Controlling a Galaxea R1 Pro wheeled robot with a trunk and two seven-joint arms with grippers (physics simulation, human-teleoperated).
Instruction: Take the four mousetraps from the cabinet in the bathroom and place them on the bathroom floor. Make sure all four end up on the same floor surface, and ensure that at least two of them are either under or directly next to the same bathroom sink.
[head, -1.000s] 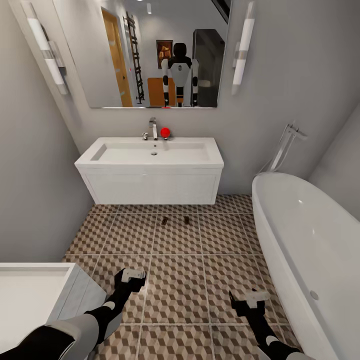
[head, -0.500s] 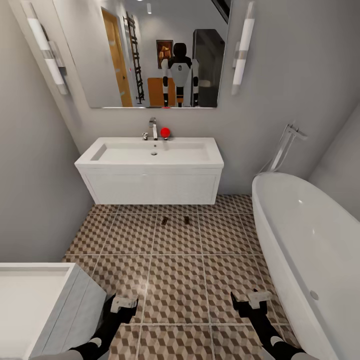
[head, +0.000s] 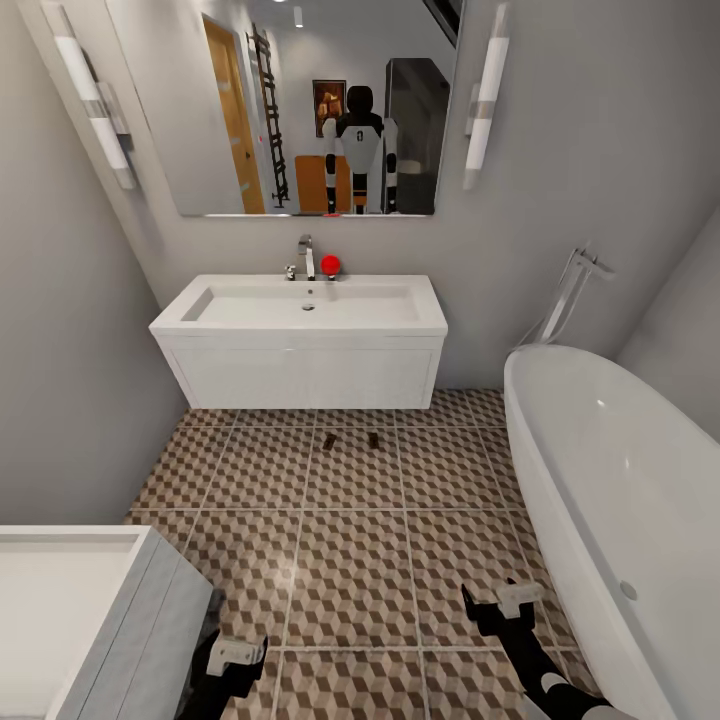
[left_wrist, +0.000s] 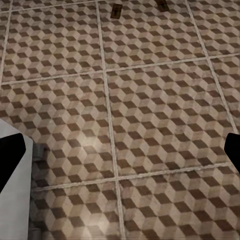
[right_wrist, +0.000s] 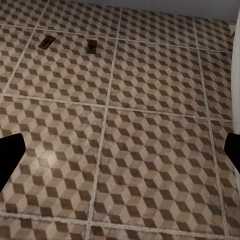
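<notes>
While both arms hang low over the floor (head: 350, 560), two mousetraps (head: 351, 440) lie side by side on the tiles just in front of the sink (head: 300, 335), a small gap between them. Left gripper (head: 235, 655) sits beside the white drawer unit (head: 90, 600), fingers spread wide with nothing between them. Right gripper (head: 510, 598) hovers near the bathtub (head: 620, 500), also spread and empty. From the left wrist, both traps (left_wrist: 140, 7) show far off across the tiles; the right wrist sees them too (right_wrist: 68, 44).
</notes>
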